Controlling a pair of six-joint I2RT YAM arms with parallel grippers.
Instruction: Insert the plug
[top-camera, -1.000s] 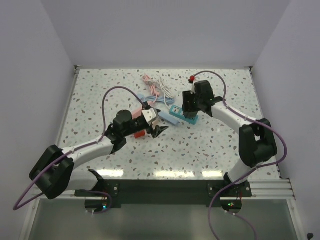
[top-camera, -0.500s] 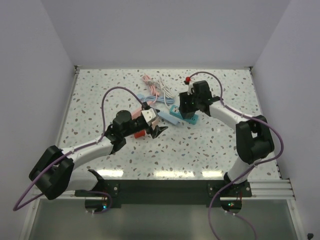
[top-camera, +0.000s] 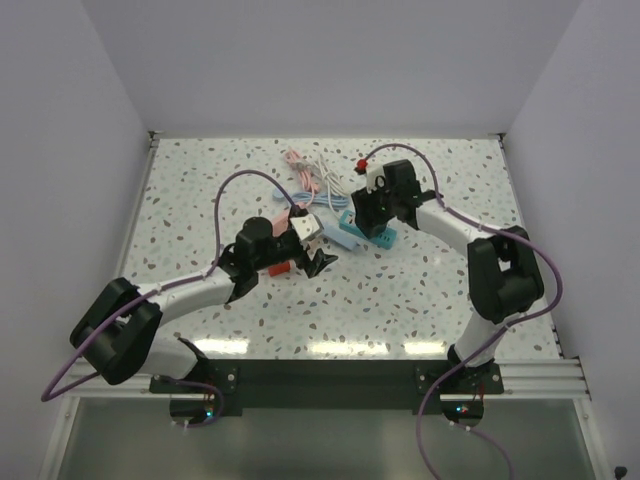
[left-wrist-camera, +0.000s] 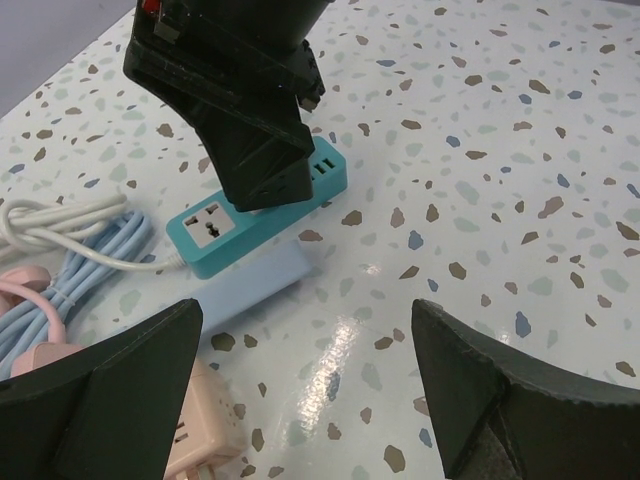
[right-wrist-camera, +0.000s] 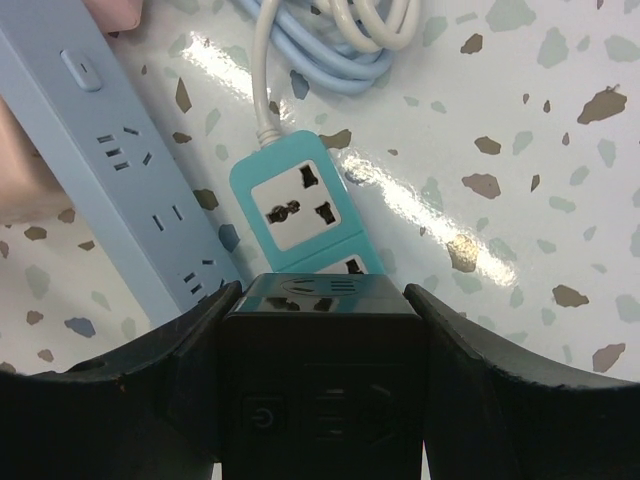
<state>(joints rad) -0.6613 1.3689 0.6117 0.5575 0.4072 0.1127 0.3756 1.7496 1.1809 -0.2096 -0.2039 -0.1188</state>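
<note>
My right gripper (right-wrist-camera: 320, 296) is shut on a black plug block (right-wrist-camera: 320, 380) with a power symbol on its face. The block hangs right over the teal power strip (right-wrist-camera: 295, 205), covering its middle socket; the end socket stays bare. The plug's pins are hidden, so I cannot tell whether they touch. In the left wrist view the black plug (left-wrist-camera: 262, 165) meets the teal strip (left-wrist-camera: 215, 232) from above. From the top, the plug (top-camera: 368, 212) and strip (top-camera: 347, 224) sit mid-table. My left gripper (left-wrist-camera: 305, 400) is open and holds nothing, near the strip.
A long light-blue power strip (right-wrist-camera: 120, 170) lies alongside the teal one. A pink strip (left-wrist-camera: 200, 420) is by my left finger. White and blue coiled cables (right-wrist-camera: 330, 40) lie behind. A red object (top-camera: 279, 268) sits under my left arm.
My right gripper has carried the plug a little left over the teal strip. The left arm has shifted slightly right, its gripper still open.
</note>
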